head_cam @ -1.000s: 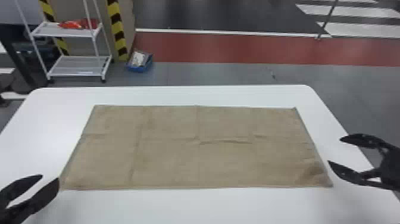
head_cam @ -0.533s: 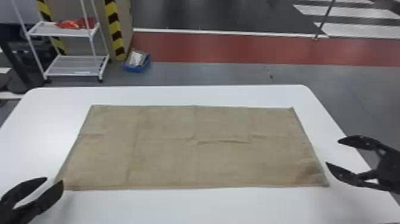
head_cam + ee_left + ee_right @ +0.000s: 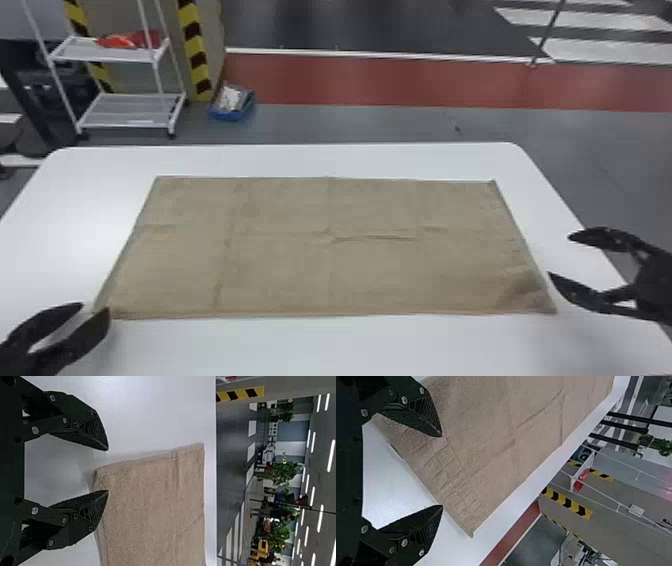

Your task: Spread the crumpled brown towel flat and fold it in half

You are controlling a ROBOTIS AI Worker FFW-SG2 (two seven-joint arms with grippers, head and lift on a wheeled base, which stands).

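The brown towel (image 3: 320, 250) lies flat on the table as a wide rectangle, with small wrinkles near its middle. At its near left corner my left gripper (image 3: 96, 306) stands open. In the left wrist view the towel (image 3: 154, 502) has its corner beside the open left gripper (image 3: 107, 470). Just off the towel's right edge, by the near right corner, is my right gripper (image 3: 559, 255), also open. The right wrist view has the towel (image 3: 506, 435) beyond the parted fingers of the right gripper (image 3: 442, 471), nothing held between them.
The white table (image 3: 320, 160) surrounds the towel on all sides. On the floor behind it stand a white shelf cart (image 3: 127, 112) at the left and a blue box (image 3: 232, 102). Striped posts (image 3: 194, 50) rise beside the cart.
The left gripper has shifted slightly right, toward the towel's near left corner. The head view has moved a little, and the towel lies as before.
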